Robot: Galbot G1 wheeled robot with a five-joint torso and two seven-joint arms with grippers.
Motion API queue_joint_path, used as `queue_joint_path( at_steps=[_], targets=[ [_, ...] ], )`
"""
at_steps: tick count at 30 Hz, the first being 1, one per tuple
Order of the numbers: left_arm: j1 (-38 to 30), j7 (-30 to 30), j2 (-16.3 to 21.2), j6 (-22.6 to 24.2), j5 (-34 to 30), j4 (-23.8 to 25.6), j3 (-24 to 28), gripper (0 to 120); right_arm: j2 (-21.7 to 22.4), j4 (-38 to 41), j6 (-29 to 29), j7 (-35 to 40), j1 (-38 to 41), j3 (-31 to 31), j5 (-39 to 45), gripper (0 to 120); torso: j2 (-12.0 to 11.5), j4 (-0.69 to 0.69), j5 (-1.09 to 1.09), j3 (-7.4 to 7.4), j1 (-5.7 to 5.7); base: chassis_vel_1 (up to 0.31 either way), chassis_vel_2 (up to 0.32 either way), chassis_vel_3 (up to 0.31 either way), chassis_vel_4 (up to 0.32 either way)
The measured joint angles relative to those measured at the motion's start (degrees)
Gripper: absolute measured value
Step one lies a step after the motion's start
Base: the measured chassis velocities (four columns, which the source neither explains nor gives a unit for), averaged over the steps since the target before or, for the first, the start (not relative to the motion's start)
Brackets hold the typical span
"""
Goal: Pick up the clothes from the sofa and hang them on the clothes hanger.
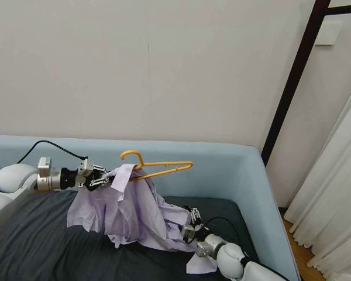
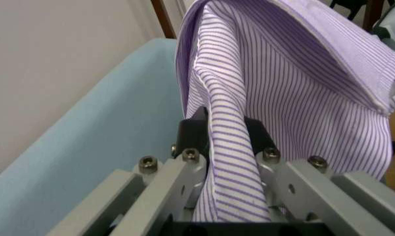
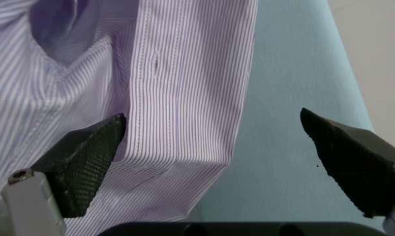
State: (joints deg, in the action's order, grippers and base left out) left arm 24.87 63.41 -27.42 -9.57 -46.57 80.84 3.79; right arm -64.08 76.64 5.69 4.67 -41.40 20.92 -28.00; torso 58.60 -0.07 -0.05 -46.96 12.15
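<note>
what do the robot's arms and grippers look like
The left arm and right arm have smooth white rounded shells, silver metal wrists and thin black cables. The left gripper is grey metal linkage bars with hex bolts. The right gripper has grey fingers with black textured wedge-shaped pads.

hanger [image 1: 167, 164]: yellow, aloft, near-level | shirt [image 1: 128, 211]: lilac pinstriped, bunched over its left end, hanging down

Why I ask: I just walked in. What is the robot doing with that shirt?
The left hand is shut on the purple striped shirt, holding it above the sofa with one end of the yellow hanger under the fabric, the other bare. The right hand is open, low at the shirt's hanging edge.
</note>
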Motion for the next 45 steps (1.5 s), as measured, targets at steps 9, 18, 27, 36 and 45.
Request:
queue_joint_path(
  at_steps=[9,18,27,36,45],
  targets=[
    [1.3,-0.1,0.3,0.0,0.0,0.4,-0.9,7,-1.0,-0.3,3.1,6.7,0.0,0.8,0.6,82,0.0,0.0,0.0,0.0,0.0,0.0,0.0,0.0,0.0],
    [2.4,-0.3,0.7,-0.2,0.0,0.8,-1.7,7,-1.1,-0.8,-3.7,5.8,0.0,0.5,2.5,50,0.0,0.0,0.0,0.0,0.0,0.0,0.0,0.0,0.0],
    [3.7,-1.0,0.7,-0.7,0.1,0.9,-2.6,7,-1.1,-1.3,-6.2,3.3,-0.2,-1.2,2.4,14,0.0,0.0,0.0,0.0,0.0,0.0,0.0,0.0,0.0],
    [4.0,-1.4,-0.1,-1.5,0.2,0.1,-2.7,7,-0.2,-0.7,-8.4,0.7,-0.5,-3.3,9.6,0,0.0,0.0,0.01,0.0,0.0,0.0,0.0,0.0,0.0],
    [4.1,-1.3,-0.9,-3.0,-3.4,-0.7,-2.2,7,1.2,7.6,-8.4,4.0,1.7,-8.6,49.3,0,0.0,0.01,0.01,0.0,0.0,0.0,0.0,0.0,0.0]
  ],
)
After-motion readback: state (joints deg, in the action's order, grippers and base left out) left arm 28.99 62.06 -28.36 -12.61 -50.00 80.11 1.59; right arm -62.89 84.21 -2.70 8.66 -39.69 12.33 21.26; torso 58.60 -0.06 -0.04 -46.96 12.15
